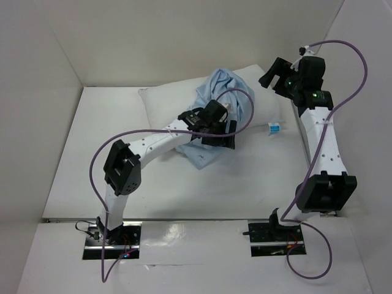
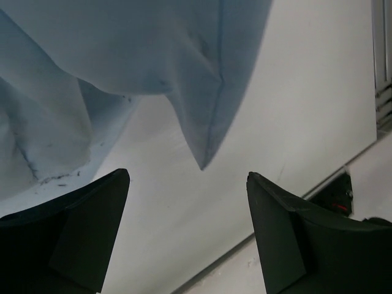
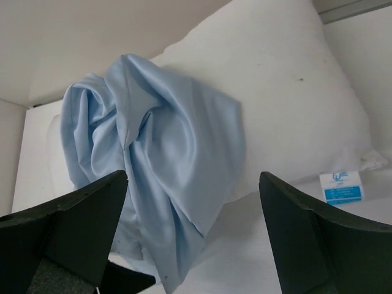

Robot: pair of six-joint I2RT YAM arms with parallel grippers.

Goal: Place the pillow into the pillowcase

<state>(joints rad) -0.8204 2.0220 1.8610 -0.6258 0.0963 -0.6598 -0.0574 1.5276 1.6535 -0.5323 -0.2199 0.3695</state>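
Lighting: bright, even, diffuse, from overhead. White bench (image 1: 184,190) mildly washed out, top view. Side walls (image 1: 37,92) greyer. Shadows: faint, soft-edged, within pillowcase (image 3: 165,159) folds. Wrist views: near fingers (image 2: 73,239) dark, slightly blurred; cloth beyond in focus.

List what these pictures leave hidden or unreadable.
Opening of the pillowcase: lost among folds, every view.
Middle of the pillow: top view, covered by the pillowcase.
Print on the blue-and-white label: right wrist view, too small.
Upper pillowcase: left wrist view, cut by top edge.
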